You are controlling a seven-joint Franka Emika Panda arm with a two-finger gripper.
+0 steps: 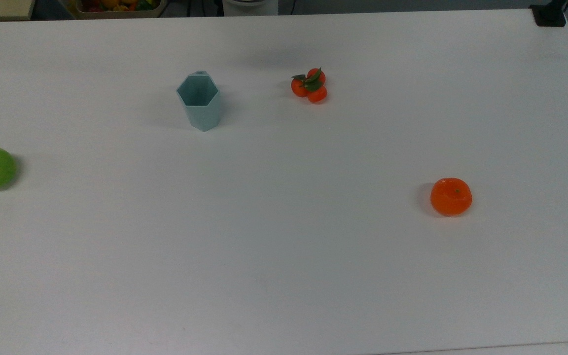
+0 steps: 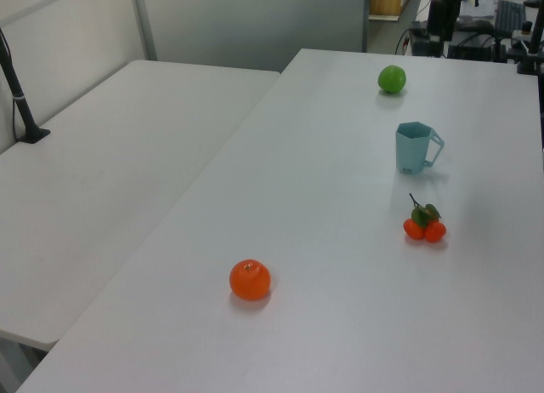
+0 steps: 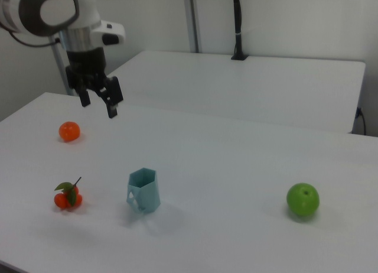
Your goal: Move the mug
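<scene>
In the right view, going left to right: the tool (image 3: 98,101) hangs high above the surface (image 3: 236,166), its fingers spread wide and holding nothing. Below it lie the orange (image 3: 69,131) and the little cluster of tangerines (image 3: 68,197). Then the mug (image 3: 144,190), upright on the surface with its handle toward the right view's left, well apart from the tool. Farthest right sits the green apple (image 3: 303,200). I'd judge the mug is set down and released, so the move looks finished; any further shift would call for coming back down over the handle.
</scene>
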